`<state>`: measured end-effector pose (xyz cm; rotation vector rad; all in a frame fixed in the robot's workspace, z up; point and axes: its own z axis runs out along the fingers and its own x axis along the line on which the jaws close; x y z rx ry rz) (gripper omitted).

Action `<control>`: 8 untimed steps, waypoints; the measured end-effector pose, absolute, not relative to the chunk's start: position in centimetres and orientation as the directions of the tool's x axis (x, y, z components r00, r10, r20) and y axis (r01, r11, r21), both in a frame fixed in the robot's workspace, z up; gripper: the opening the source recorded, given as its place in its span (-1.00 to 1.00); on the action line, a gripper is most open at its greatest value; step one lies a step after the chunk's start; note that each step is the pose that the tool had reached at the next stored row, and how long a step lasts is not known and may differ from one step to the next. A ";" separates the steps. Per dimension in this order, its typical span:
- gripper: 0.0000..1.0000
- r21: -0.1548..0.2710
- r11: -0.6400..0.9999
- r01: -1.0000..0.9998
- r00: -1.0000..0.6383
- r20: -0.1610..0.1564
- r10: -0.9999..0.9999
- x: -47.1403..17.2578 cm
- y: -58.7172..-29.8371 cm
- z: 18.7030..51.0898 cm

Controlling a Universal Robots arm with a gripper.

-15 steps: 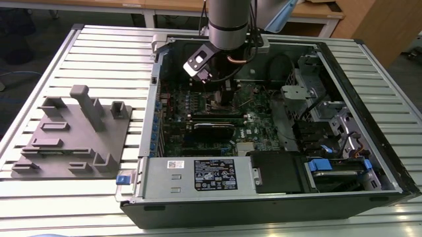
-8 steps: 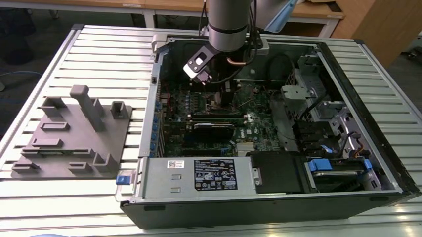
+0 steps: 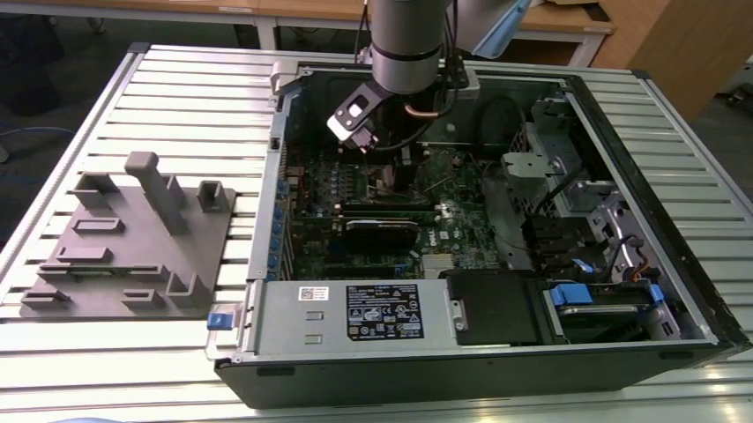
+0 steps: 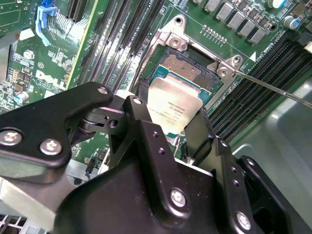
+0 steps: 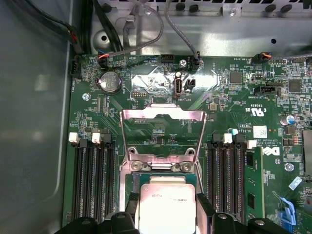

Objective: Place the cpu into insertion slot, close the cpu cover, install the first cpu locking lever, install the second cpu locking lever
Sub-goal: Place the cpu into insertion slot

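My fingers (image 4: 141, 117) pinch the cpu (image 4: 173, 107) just above the insertion slot (image 4: 187, 68) — I'd lower it level, edges square to the slot.

Soft, even light from overhead fills the exterior view. The ribbed pale metal tabletop (image 3: 189, 79) is bright, while the open black computer case (image 3: 471, 381) lies in deep shade inside. In the first wrist view the raised silver metal cpu cover (image 5: 163, 117) has a pinkish sheen, and the small square silver-grey cpu (image 5: 165, 207) glares pale. In the second wrist view the black gripper (image 4: 168, 112) looms dark, with small highlights on its screws (image 4: 177, 196).
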<state>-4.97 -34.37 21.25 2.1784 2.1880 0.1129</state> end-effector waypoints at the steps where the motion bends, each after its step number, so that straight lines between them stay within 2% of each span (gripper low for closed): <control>1: 0.08 0.088 0.004 0.996 -0.005 0.015 1.000 -5.0 -34.4 21.2; 8: 0.08 0.088 0.004 0.996 -0.005 0.015 1.000 -5.0 -34.1 21.1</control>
